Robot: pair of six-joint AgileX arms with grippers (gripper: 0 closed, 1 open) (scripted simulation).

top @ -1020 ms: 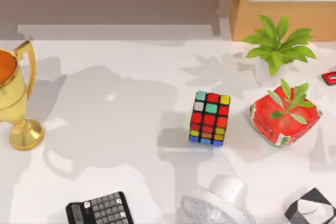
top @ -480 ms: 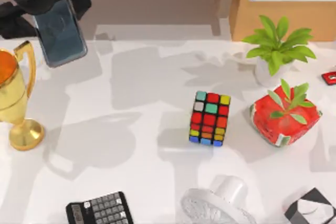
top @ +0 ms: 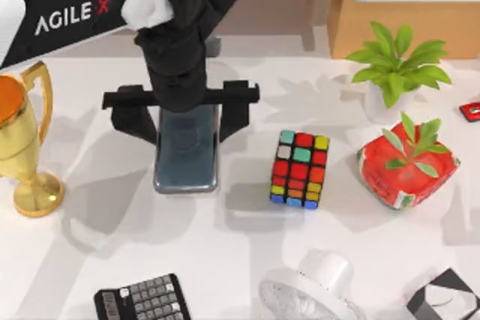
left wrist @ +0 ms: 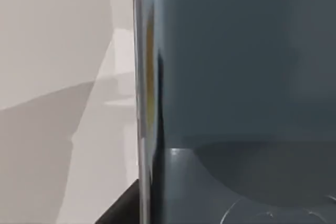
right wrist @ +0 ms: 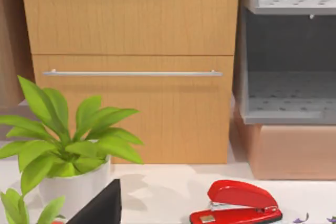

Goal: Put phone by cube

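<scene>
Half a second ago the left arm held the phone far out beyond the trophy; now it has swung in, and a second ago neither was in sight. From above, the left gripper (top: 187, 129) points down with its fingers closed on the phone (top: 186, 161), which hangs or lies lengthwise just left of the cube (top: 299, 168), a narrow strip of table (top: 225, 260) between them. I cannot tell from here whether its lower end is touching the table. The trophy (top: 22, 140) stands well left of the cube, the calculator (top: 142, 299) nearer the camera, the red pot (top: 407, 166) just right of the cube. The left wrist view shows the phone's (left wrist: 236, 77) dark face and silvery edge close up, pale table beside it. The right wrist view looks toward a cabinet (right wrist: 131, 66), a leafy plant (right wrist: 63, 150) and a red stapler (right wrist: 236, 203), so the right arm seems parked off to the cube's right. To finish well, I would lower straight down, keep the phone parallel to the cube without nudging it, and release only once it rests flat.
</scene>
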